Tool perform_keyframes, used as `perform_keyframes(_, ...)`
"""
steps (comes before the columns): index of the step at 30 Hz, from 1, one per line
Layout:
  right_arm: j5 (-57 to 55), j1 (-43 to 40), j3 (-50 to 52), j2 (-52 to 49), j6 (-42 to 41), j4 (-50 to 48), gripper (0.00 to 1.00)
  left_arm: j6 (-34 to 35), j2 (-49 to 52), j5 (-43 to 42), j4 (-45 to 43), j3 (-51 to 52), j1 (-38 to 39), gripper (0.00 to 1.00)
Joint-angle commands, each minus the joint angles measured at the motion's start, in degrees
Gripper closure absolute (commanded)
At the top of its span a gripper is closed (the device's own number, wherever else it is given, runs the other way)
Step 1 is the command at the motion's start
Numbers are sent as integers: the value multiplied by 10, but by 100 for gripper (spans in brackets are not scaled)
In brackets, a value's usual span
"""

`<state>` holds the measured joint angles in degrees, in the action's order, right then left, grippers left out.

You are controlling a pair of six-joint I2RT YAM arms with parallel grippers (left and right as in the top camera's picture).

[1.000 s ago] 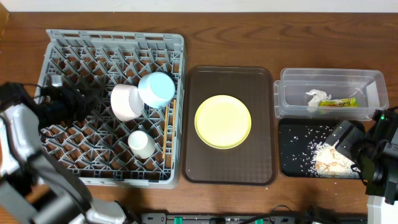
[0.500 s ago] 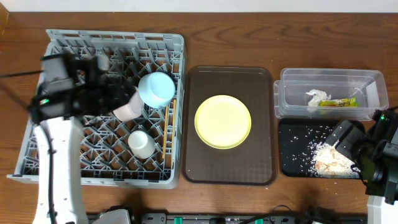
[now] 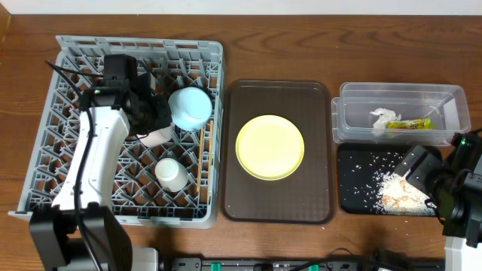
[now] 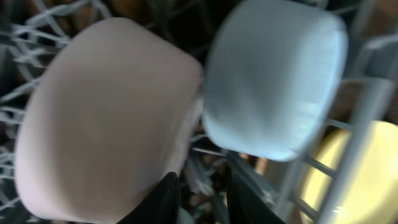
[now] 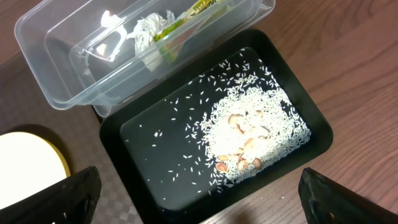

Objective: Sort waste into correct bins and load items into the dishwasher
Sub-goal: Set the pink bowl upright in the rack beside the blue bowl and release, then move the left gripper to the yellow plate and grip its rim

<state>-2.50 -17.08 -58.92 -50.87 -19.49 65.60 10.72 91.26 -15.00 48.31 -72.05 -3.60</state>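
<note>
Three dishes already sit in the grey dish rack (image 3: 139, 44), the biggest thing on the bench, so loading appears to be the step in hand. The left pincer (image 4: 200, 186) is low over the rack, right at the pale pink bowl (image 4: 106, 112). Its jaws are drawn close with a slim gap, and I cannot tell whether they pinch the bowl's rim. The right pincer (image 5: 199, 205) is spread wide and empty above the black tray (image 3: 354, 188). The next move likely calls for settling the pink bowl among the pegs without knocking the light blue bowl (image 4: 273, 81), which touches it. Then comes the round yellow plate (image 3: 269, 147), lying flat in the middle of the brown serving tray (image 3: 316, 150), between rack and bins. It is thin and flat, so it probably needs lifting by its edge. The clear tub (image 3: 452, 98) holds the crumpled napkin (image 3: 384, 118) and the wrapper (image 3: 410, 124), and the black tray holds the rice (image 3: 403, 192). The pink bowl looks smooth and matte, tipped among the pegs. The small white cup (image 3: 172, 174) sits in the rack nearer the front.
</note>
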Motion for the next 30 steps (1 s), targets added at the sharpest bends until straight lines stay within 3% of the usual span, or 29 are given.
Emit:
perform_keyframes(1, -3, -2, -7, 3, -4, 1, 1, 6, 8, 91, -4, -6, -2, 72)
perform_keyframes(14, -3, -2, -7, 3, -4, 1, 1, 42, -58, 66, 26, -38, -6, 70)
perform_keyframes(18, -3, -2, -7, 3, -4, 1, 1, 42, -101, -26, 44, -38, 29, 51)
perform_keyframes(21, -2, -2, -7, 3, -4, 1, 1, 45, -116, -88, 46, -38, 60, 49)
perform_keyframes(22, -3, -2, -7, 3, -4, 1, 1, 51, -116, -126, 45, -38, 78, 41)
perform_keyframes(24, -3, -2, -7, 3, -4, 1, 1, 72, -111, -162, 45, -35, 101, 6)
perform_keyframes(28, -3, -2, -7, 3, -4, 1, 1, 80, -95, -188, 45, -21, 157, 9)
perform_keyframes(30, -3, -2, -7, 3, -4, 1, 1, 80, -86, -177, 42, -10, 189, 46)
